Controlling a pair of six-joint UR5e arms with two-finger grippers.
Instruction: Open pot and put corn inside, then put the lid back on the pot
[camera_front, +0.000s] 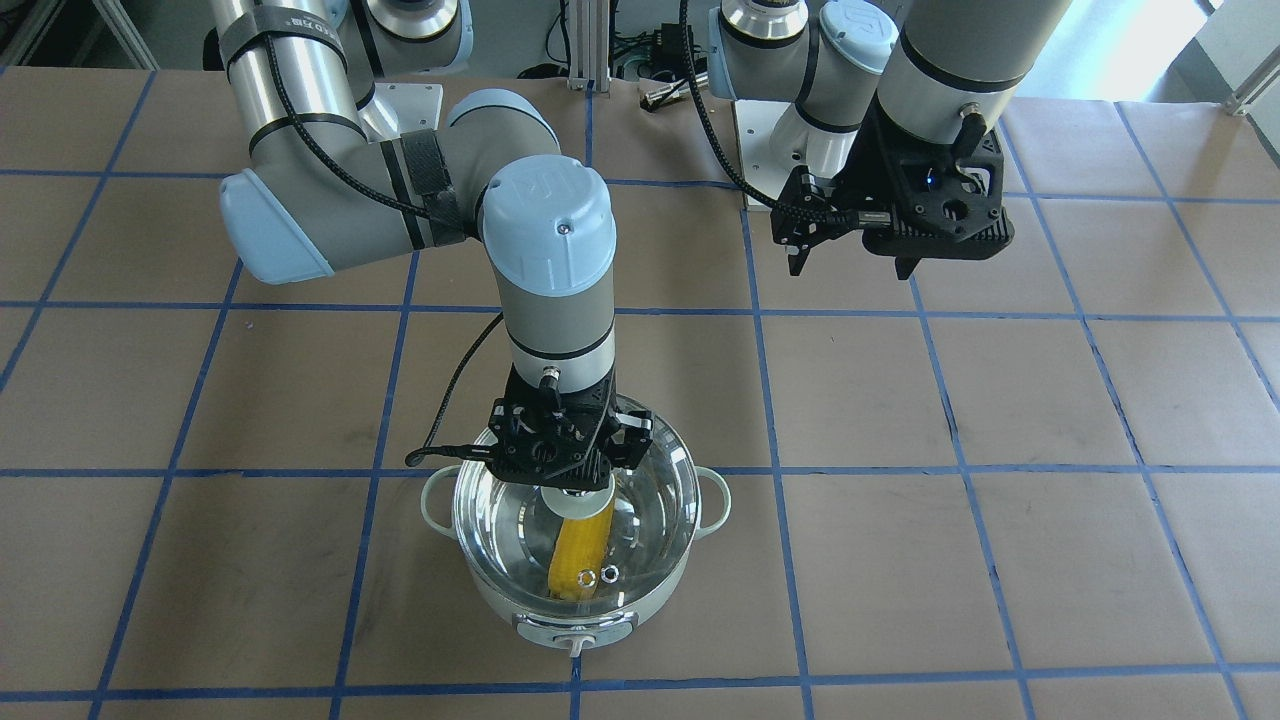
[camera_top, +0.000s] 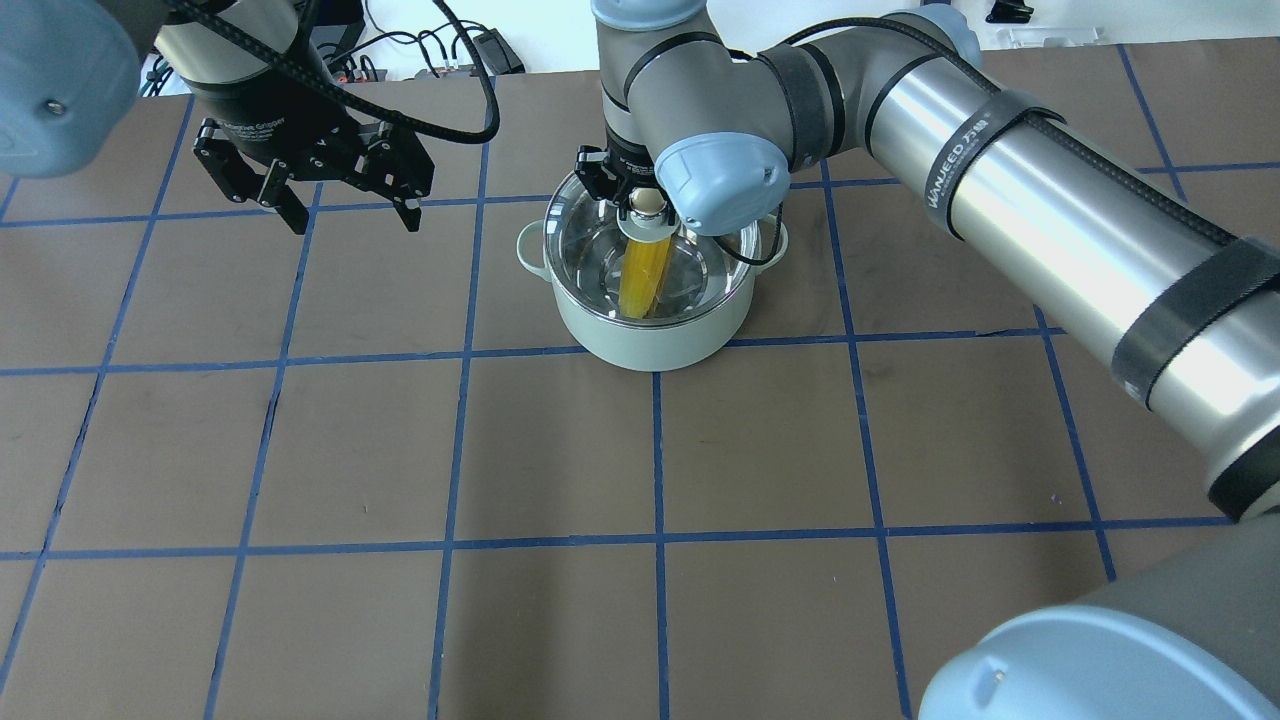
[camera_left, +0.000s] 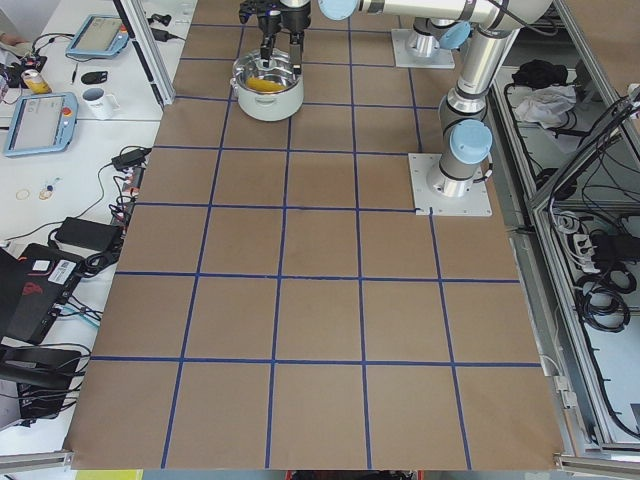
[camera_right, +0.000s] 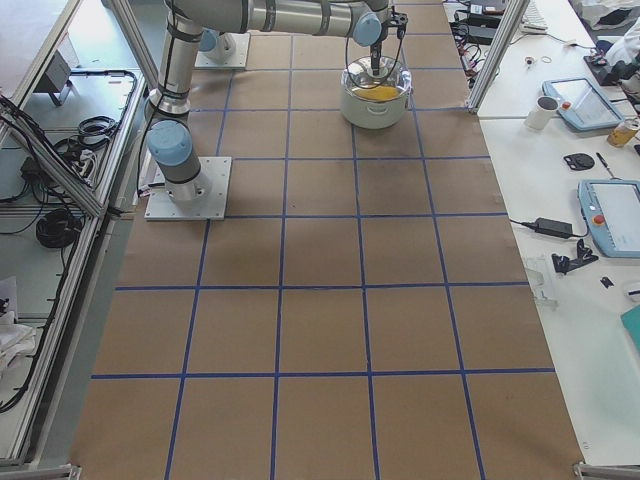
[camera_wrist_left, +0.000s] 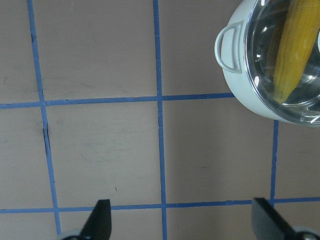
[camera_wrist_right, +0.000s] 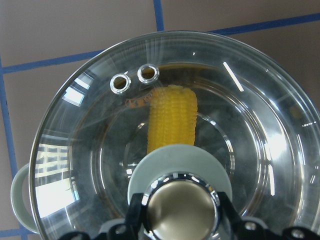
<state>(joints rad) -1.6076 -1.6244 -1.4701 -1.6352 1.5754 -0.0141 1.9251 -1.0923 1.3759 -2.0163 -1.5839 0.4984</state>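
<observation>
Ok, table (camera_top: 650, 600) is showing a blue tape grid, with free room lying all round the pot. Right arm (camera_top: 1050, 210) is wearing a strap (camera_top: 965, 160) printed roughly "WANJEED". One pot (camera_top: 650, 340) is sitting over a tape line, two loop handles (camera_front: 712, 497) sticking out. One lid (camera_wrist_right: 260, 140) is resting on its rim, two vent holes (camera_wrist_right: 120, 83). One corn (camera_wrist_right: 172, 120) is lying inside under the glass. Right gripper (camera_wrist_right: 180, 222) is clamping the lid's knob (camera_wrist_right: 180, 207). Left gripper (camera_top: 353, 222) is hovering wide open, empty, well apart from the pot.

I count one pot (camera_top: 650, 340), one glass lid (camera_wrist_right: 260, 125), one ear of corn (camera_wrist_right: 172, 117), two vent holes (camera_wrist_right: 148, 73), and two grippers: left gripper (camera_top: 354, 222), right gripper (camera_wrist_right: 180, 215).
</observation>
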